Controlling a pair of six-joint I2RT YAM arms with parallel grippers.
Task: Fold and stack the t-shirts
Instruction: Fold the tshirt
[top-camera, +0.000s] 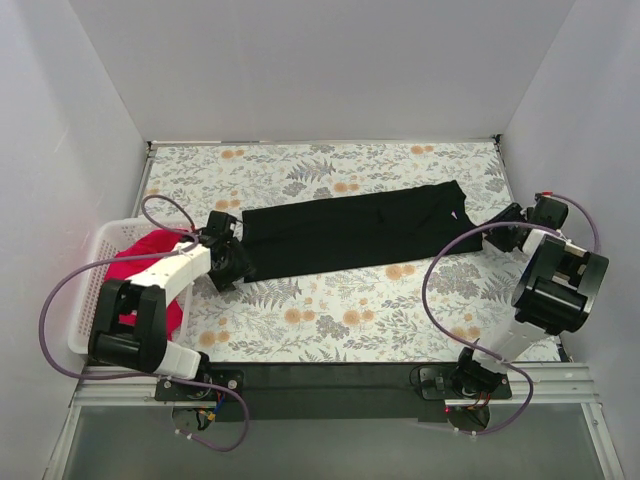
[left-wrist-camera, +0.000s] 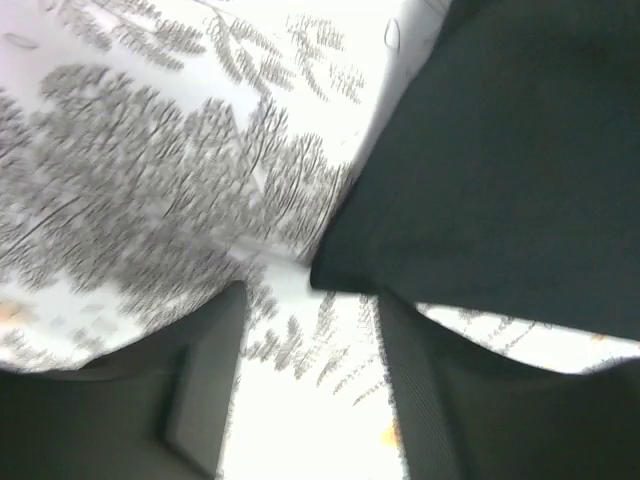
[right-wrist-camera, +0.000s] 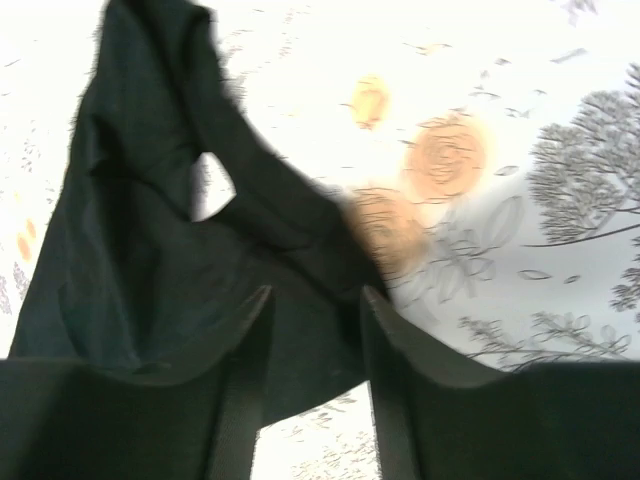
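Top external: red t-shirt (top-camera: 140, 250) in basket (top-camera: 105, 235)

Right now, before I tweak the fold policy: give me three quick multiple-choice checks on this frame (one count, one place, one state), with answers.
1. How many shirts lie on the table? A none; B one; C two.
2. Where is the red shirt? A in the basket; B at the table's right edge; C at the table's far edge.
3. The left gripper is: A shut on cloth; B shut, empty; C open.
Answers: 1 B, only the black shirt lies there. 2 A, red cloth shows inside the white lattice. 3 C, bare table shows between its fingers, with the black shirt's corner just ahead.
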